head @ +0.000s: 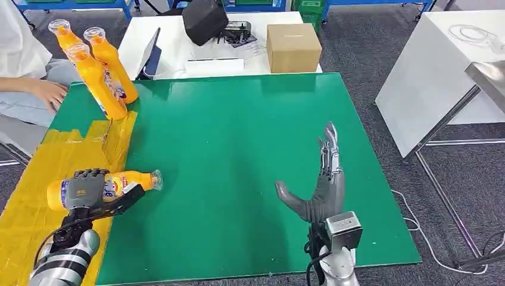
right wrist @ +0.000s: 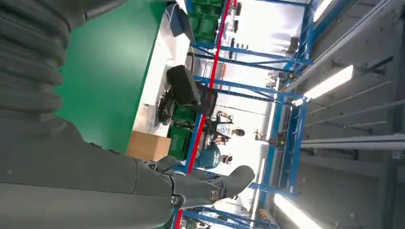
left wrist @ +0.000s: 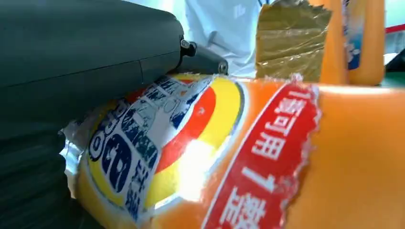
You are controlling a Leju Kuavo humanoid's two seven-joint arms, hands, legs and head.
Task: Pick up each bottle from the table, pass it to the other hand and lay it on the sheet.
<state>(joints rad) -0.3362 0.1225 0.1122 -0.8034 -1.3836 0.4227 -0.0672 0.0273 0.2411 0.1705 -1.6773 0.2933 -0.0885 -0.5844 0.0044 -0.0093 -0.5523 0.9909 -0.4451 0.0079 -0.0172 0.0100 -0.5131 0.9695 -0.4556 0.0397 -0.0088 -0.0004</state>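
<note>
green covers the bench (head: 250,155), with a crinkled yellow sheet (head: 36,179) taped over its left edge and white tables behind carrying a cardboard box (head: 293,47) and a black bag (head: 204,21). a person's hand (head: 50,92) rests at the far left corner.

four orange bottles in all: three standing bottles (head: 98,68) clustered at the far left, touching one another, and one held bottle (head: 116,185) lying sideways over the border between sheet and green. the left hand (head: 86,190) wraps its fingers (head: 89,176) over the labelled middle, thumb underneath; whether the bottle rests on the surface or hangs just above it i cannot tell. the right hand (head: 321,179) hovers well apart over bare green, holding nothing, fingers straight and together, thumb spread wide.

the bottle looks like rigid plastic, probably full and moderately heavy. its label (left wrist: 157,143) is glossy and torn at the edges, so likely slick. the waist seems the safest hold; the neck near the clear cap (head: 156,179) is narrower and would twist.
</note>
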